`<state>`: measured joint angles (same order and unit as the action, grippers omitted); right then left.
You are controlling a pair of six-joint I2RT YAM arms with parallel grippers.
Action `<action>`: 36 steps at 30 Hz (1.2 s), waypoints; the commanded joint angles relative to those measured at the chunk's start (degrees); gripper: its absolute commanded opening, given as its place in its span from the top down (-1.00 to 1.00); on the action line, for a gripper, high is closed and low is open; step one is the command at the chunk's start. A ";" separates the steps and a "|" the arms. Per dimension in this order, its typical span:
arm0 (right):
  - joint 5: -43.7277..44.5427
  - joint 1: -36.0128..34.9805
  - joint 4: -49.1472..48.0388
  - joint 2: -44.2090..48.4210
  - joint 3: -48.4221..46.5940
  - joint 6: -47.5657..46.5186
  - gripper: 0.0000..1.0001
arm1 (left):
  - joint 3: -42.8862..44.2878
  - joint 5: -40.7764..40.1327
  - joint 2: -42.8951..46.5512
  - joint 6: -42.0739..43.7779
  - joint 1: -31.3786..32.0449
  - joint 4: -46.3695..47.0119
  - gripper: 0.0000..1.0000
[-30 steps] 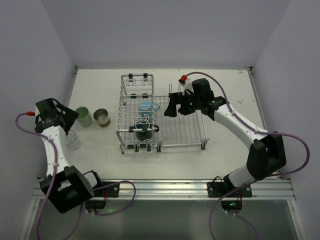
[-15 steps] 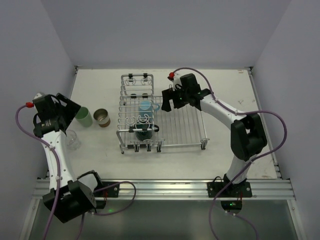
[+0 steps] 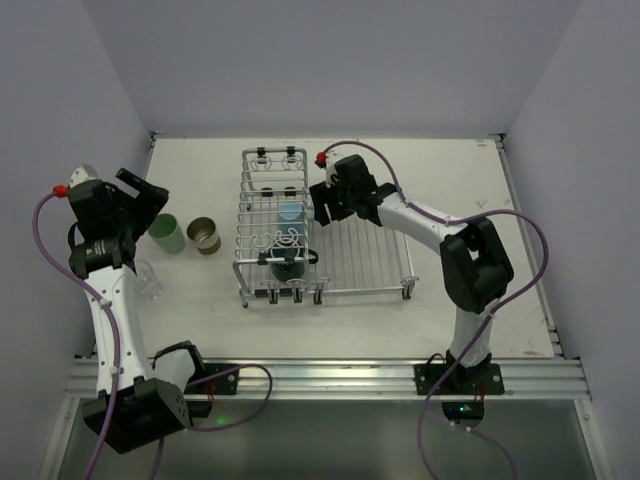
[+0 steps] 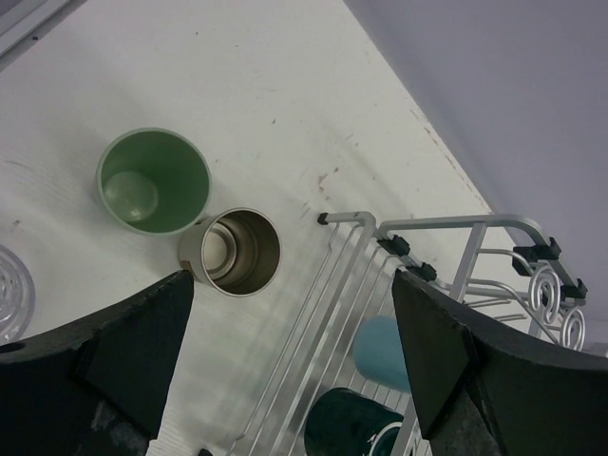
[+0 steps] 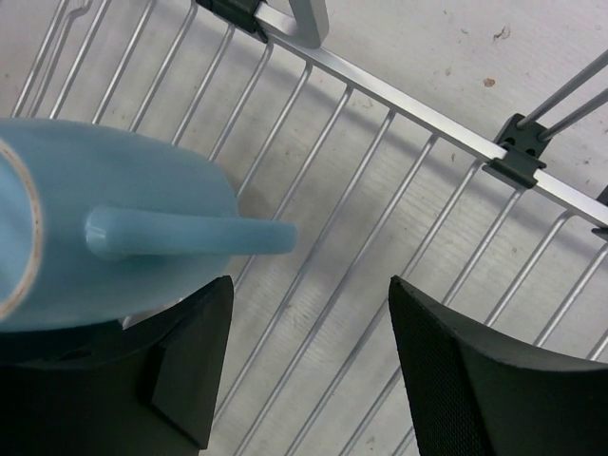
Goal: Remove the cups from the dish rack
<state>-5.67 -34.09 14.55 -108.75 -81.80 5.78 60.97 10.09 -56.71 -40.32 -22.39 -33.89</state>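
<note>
Right pincer: jaws apart, holding nothing. It sits low over the dish rack, and the blue mug's handle reaches toward the gap between its fingers.
Left pincer: jaws apart and empty, raised above the left edge of the worktop.
Blue mug: in the left part of the rack, toward the far edge; it seems to stand upside down on the wires.
Dark cup: also in the rack, just nearer the front edge than the mug.
Already out: green cup and brown cup side by side, clear glass near them, all by the left edge.
Step in hand: probably closing on the mug.
Risk: one finger is tight beside the mug's body, so a bump could tip it before the grip lands. A hold on the thin handle alone could let the mug swing, or snag a wire and drag the rack.
</note>
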 commanded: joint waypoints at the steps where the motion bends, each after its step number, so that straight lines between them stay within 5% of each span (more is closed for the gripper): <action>1: 4.18 -0.63 -6.01 -0.59 -1.88 3.79 -0.36 | 1.08 3.27 1.07 -0.73 0.51 2.69 -0.77; 15: 6.72 -1.07 -7.87 -4.45 -3.37 2.39 -0.28 | 0.90 5.99 -0.33 -0.91 0.95 4.53 -0.76; 23: 7.96 -1.16 -10.86 3.35 4.36 5.72 -0.27 | 0.82 7.14 -0.25 -1.26 1.56 5.59 -0.74; 36: -0.74 -0.90 -7.95 10.49 2.61 17.86 -0.34 | 0.29 13.29 -0.86 1.03 4.02 7.61 -0.75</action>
<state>-3.44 -34.96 7.62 -100.33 -77.14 19.27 60.97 18.35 -57.17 -40.82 -18.94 -28.49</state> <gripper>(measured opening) 0.667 0.877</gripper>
